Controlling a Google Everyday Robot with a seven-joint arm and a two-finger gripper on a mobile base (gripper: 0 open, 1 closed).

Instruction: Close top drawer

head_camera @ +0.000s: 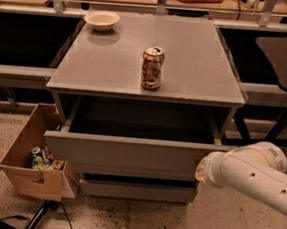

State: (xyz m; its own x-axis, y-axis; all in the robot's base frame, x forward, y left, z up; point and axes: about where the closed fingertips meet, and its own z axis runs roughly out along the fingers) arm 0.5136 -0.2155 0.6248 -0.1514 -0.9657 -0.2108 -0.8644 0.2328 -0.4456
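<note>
The top drawer [130, 155] is a wide grey metal drawer with a plain flat front. It stands partly pulled out of the grey cabinet [112, 68], and a strip of its dark interior [143, 121] shows. My white arm [254, 171] comes in from the right. My gripper [199, 170] is at the arm's tip, against the right end of the drawer front, and the wrist mostly hides it.
A drink can [152, 67] and a pale bowl [101, 20] stand on the cabinet top. A lower drawer front [137, 190] shows beneath. An open cardboard box [31, 159] with cans sits on the floor at left. Dark table frames flank the cabinet.
</note>
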